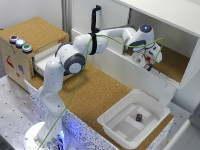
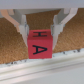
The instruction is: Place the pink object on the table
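Pink object (image 2: pixel 39 44) clamped between gripper (image 2: pixel 39 31) fingers

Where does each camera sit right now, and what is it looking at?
Exterior view: off the arm, high, looking down on the table, white tray and shelf; the whole arm shows.
Wrist view: on the wrist, looking past the fingers at the pink object between them.
Shared: the gripper inside the shelf.

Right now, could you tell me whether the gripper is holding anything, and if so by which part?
Yes: the gripper holds the pink object, its fingers clamping the block's two opposite side faces near the top.
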Robot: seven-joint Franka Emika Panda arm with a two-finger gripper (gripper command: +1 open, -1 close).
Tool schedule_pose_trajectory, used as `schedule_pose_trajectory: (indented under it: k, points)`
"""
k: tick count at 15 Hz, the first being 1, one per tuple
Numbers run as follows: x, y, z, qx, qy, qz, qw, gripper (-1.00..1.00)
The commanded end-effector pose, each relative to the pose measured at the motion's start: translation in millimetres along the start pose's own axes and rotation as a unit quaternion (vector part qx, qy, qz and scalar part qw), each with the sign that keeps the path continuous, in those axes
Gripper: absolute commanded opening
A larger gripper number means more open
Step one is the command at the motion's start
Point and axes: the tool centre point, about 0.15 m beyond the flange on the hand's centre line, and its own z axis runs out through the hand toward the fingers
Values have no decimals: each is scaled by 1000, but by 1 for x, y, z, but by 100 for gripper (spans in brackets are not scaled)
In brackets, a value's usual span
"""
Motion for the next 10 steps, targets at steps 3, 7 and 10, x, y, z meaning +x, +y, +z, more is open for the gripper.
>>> schedule_pose_trajectory:
  k: [3, 7, 10]
  points:
    - [-86, 0, -21, -41, 7, 39, 998, -100]
    - [-137, -21, -16, -54, -27, 35, 998, -100]
    - [-183, -44, -8, -76, -41, 22, 996, -100]
